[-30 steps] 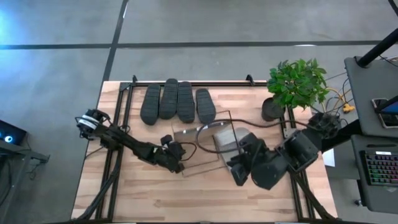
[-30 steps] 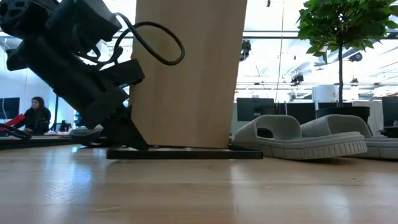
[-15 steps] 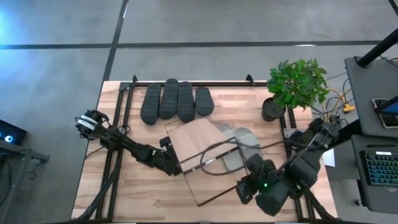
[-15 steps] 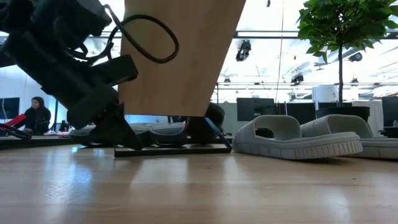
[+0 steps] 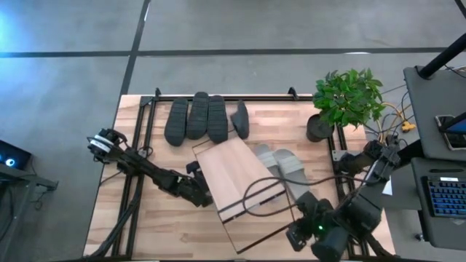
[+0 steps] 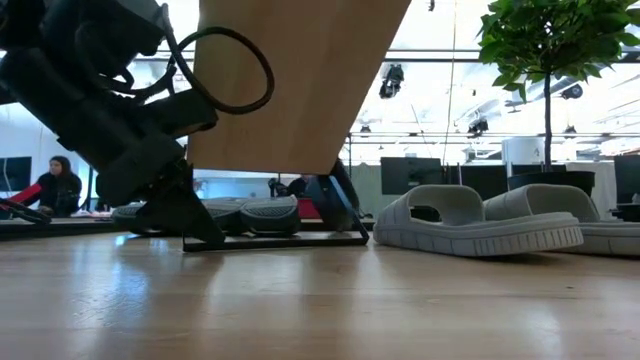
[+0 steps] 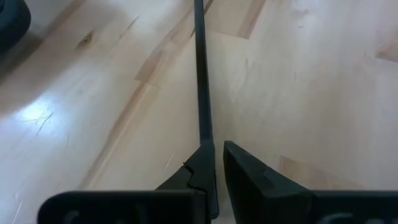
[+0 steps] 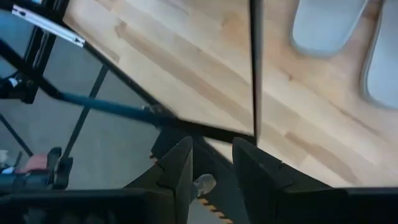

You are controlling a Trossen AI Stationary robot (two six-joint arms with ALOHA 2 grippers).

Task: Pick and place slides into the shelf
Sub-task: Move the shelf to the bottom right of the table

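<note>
Shelf (image 5: 237, 185) sits tilted at mid-table, one edge lifted off the table (image 5: 167, 233); nothing in it. L gripper (image 5: 198, 195) pinched tight on its thin black frame bar; R gripper (image 5: 297, 236) part open, empty, just short of frame at the opposite end. 4 dark slides (image 5: 200, 116) near far edge, 2 light grey slides (image 5: 282, 166) just beside shelf. No legible writing.

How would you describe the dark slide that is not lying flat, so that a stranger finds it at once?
Start at the potted plant in the table's far right corner and look left along the far edge to the row of dark slides. The slide nearest the plant stands tipped on its edge; the other three lie flat.
</note>
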